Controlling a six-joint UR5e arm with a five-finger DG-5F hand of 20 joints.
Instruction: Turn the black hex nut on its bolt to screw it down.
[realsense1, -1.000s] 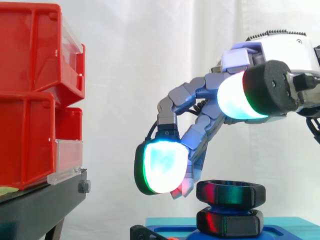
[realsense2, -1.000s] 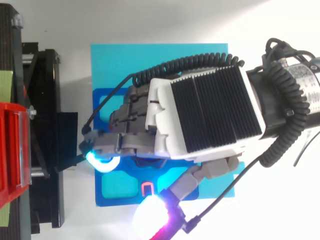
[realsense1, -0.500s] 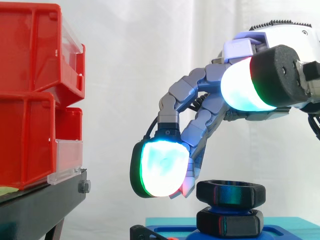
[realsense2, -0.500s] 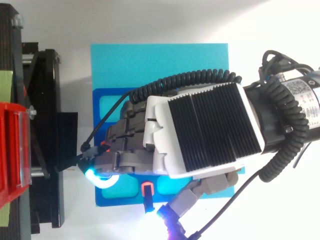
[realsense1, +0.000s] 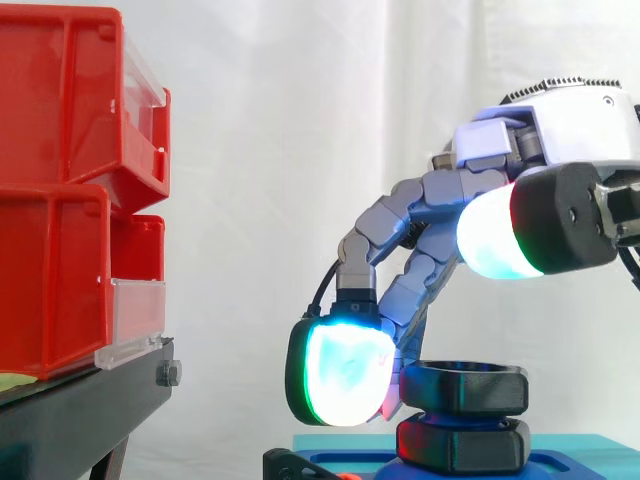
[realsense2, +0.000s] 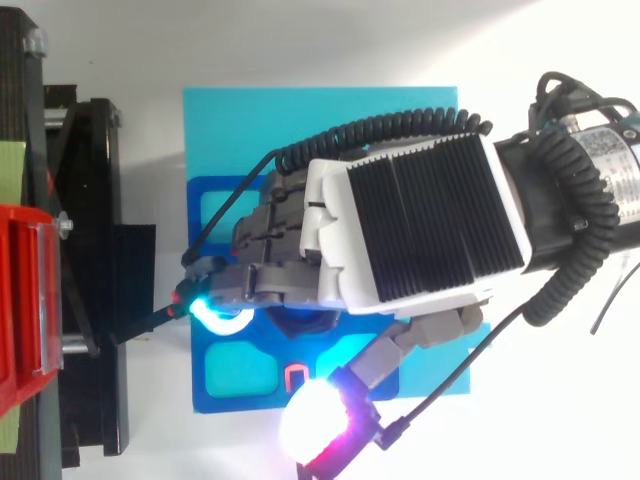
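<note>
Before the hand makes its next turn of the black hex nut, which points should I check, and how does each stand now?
1. Black hex nut sits level above the lower nut: ok.
2. Hand is down beside the black hex nut: ok.
3. Firm hold on the nut: cannot tell.
4. A gap shows between the two nuts, so there is room to screw down: ok.
5. Blue fixture lies flat on the cyan mat: ok.
6. Red bins stand well apart from the hand: ok.

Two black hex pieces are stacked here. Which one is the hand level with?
The upper hex nut: the hand reaches down beside its left edge; the lower hex piece lies beneath it.
</note>
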